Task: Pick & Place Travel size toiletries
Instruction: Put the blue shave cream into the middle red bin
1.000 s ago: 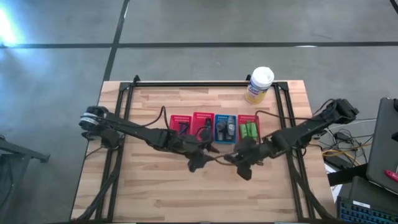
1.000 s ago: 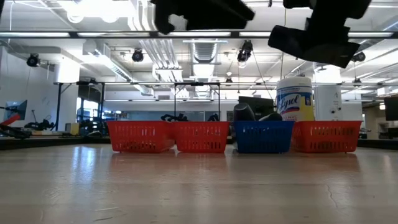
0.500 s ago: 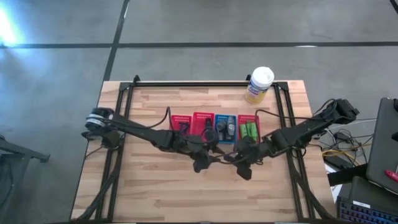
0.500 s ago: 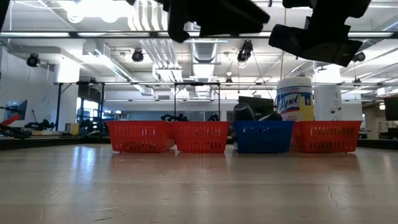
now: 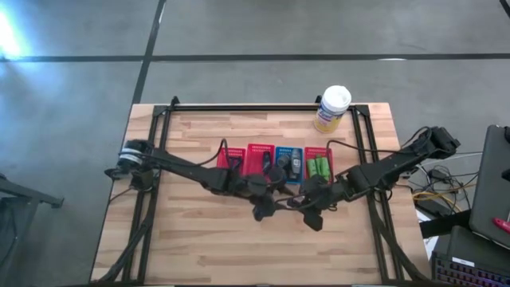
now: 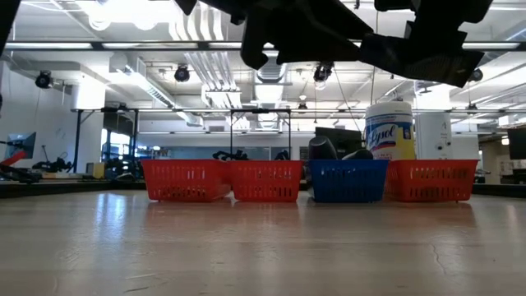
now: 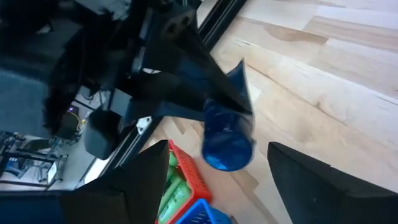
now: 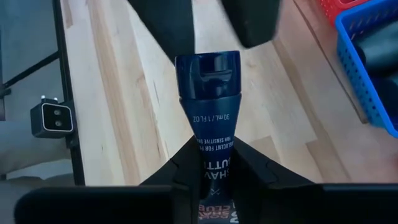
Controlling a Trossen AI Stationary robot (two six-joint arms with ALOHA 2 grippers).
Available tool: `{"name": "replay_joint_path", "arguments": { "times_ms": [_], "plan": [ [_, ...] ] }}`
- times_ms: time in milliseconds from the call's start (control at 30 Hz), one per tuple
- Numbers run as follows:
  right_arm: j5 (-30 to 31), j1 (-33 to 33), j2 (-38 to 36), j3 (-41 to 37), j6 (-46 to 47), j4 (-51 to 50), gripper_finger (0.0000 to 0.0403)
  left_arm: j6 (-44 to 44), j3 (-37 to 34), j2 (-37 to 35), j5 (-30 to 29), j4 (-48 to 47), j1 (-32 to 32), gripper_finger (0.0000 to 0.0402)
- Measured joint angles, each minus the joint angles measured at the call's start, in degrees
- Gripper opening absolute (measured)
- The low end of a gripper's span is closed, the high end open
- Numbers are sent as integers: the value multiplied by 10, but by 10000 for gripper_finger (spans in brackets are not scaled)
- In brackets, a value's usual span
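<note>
My right gripper (image 8: 216,155) is shut on a dark blue travel tube (image 8: 208,93) above the table's middle, near the baskets (image 5: 307,209). My left gripper (image 7: 217,145) is open just beyond the tube's cap; its two fingers (image 8: 166,25) show on either side, apart from it. In the left wrist view the tube (image 7: 227,137) hangs from the right gripper's dark fingers (image 7: 186,74). Green bottles (image 5: 319,167) lie in the right-most red basket, and grey-black tubes (image 5: 290,163) lie in the blue one. My right gripper pinches the blue tube between its two fingers on the tail half of the body (image 8: 211,140). The capped end (image 8: 207,65) sticks out free toward the left gripper. The tube is lifted clear of the table, lying along the fingers.
Four small mesh baskets stand in a row across the table's middle: two red (image 5: 231,159) (image 5: 260,157), one blue (image 5: 279,174), one red (image 5: 318,151). A yellow canister with a white lid (image 5: 332,108) stands at the far edge. Bare wood (image 5: 239,247) lies on the near side.
My left gripper has moved toward the table's right, closing in on the tube held by my right gripper, and now stands right before its cap. The tube has kept its place.
</note>
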Motion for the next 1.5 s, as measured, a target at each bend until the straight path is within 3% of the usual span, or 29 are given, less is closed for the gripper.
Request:
{"name": "replay_joint_path", "arguments": {
  "times_ms": [400,700,1267,1500],
  "plan": [
    [-1,0,0,0,-2,0,76,31,0,24,51,36,1,260],
    [-2,0,0,0,0,0,56,33,6,33,49,48,2,241],
    [0,0,0,0,2,1,88,29,9,33,48,44,1,131],
    [2,0,0,3,19,-2,114,19,8,33,26,4,1,112]
  ]
}}
